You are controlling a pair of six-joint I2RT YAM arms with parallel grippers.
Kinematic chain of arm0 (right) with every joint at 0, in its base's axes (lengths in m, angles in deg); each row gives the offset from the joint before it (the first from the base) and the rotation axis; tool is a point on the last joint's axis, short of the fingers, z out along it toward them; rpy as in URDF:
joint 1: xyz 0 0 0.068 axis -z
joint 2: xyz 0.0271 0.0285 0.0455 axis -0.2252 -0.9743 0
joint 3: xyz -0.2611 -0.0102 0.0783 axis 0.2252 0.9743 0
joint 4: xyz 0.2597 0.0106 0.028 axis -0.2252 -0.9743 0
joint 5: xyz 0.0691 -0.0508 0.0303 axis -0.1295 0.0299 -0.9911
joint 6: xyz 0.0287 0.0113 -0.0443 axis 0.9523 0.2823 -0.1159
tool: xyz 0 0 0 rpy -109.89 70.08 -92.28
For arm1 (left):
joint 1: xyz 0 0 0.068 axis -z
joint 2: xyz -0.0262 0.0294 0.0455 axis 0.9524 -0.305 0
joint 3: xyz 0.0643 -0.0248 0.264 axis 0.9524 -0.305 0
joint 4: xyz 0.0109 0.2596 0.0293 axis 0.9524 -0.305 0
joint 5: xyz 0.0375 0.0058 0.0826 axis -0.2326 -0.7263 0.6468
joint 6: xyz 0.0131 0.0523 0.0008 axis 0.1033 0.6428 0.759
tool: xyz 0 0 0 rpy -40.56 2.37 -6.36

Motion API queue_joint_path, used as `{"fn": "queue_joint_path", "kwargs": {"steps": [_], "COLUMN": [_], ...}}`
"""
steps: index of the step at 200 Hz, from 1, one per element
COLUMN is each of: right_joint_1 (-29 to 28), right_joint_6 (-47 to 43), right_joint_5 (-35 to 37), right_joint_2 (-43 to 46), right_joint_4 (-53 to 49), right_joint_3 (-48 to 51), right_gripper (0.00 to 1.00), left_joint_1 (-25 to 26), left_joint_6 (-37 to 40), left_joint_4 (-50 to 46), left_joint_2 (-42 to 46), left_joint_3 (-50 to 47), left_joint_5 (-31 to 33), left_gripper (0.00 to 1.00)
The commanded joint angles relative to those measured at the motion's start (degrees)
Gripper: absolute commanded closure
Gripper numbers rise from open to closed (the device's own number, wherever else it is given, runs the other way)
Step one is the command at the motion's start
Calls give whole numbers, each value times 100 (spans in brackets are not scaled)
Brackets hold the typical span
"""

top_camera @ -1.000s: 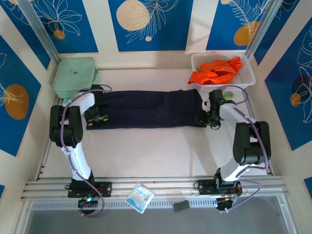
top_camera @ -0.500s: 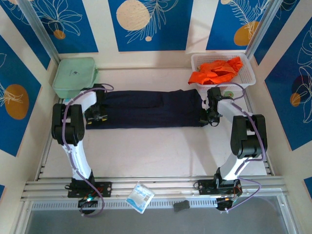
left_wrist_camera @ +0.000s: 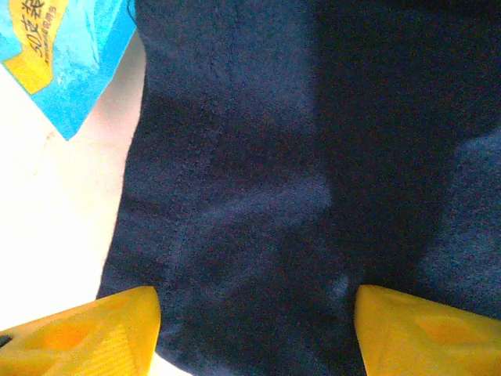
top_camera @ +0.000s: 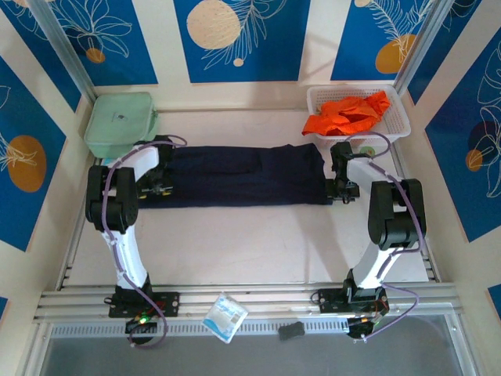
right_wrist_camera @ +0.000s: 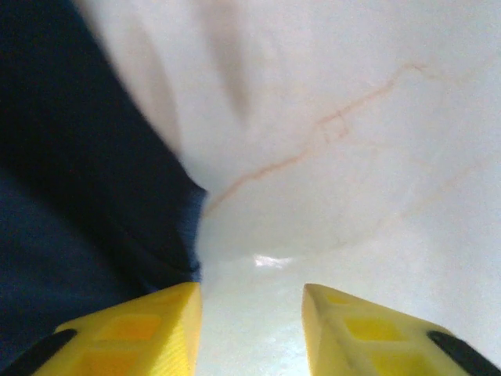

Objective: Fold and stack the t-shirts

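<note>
The dark navy t-shirt (top_camera: 243, 176) lies folded into a long flat strip across the middle of the table. My left gripper (top_camera: 156, 185) stands at its left end. In the left wrist view that gripper (left_wrist_camera: 254, 333) is open, its yellow fingers (left_wrist_camera: 86, 335) wide apart with navy cloth (left_wrist_camera: 297, 172) spread under and between them. At the strip's right end is my right gripper (top_camera: 341, 185). Seen from the right wrist, it (right_wrist_camera: 250, 329) is open over bare table, and the shirt's edge (right_wrist_camera: 86, 196) lies just beside its left finger (right_wrist_camera: 133, 329). The orange t-shirt (top_camera: 348, 113) lies crumpled in a white basket (top_camera: 399, 129).
A pale green zipped case (top_camera: 119, 121) sits at the back left, close to the left arm. A blue packet (top_camera: 225, 317) and a small dark object (top_camera: 291, 330) lie on the front rail. The table (top_camera: 243, 243) in front of the navy strip is bare.
My right gripper has shifted a little outward at the shirt's right end. My left gripper has stayed at the left end. The navy strip lies as before.
</note>
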Motion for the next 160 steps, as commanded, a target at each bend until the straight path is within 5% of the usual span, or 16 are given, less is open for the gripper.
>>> {"fn": "queue_joint_path", "kwargs": {"steps": [1,70,90,131,160], "right_joint_1": [-7,-121,-168,-440,-530], "right_joint_6": [177,1565,2047,2412,2406], "right_joint_5": [-48,-2387,-2837,-2844,-2683], "right_joint_2": [321,948,643,-46,-412], "right_joint_4": [-297,544,886,1156,1094], "right_joint_3": [-122,161,145,-116,-310], "right_gripper": [57,57,64,83,90], "left_joint_1": [127,342,334,340,337], "left_joint_6": [71,133,141,134,106], "left_joint_4": [-644,-1004,-954,-481,-214], "left_joint_2": [214,815,540,-201,-490], "left_joint_3": [53,697,868,811,619], "left_joint_5": [296,68,37,-480,-552], "left_gripper": [32,24,28,45,47]}}
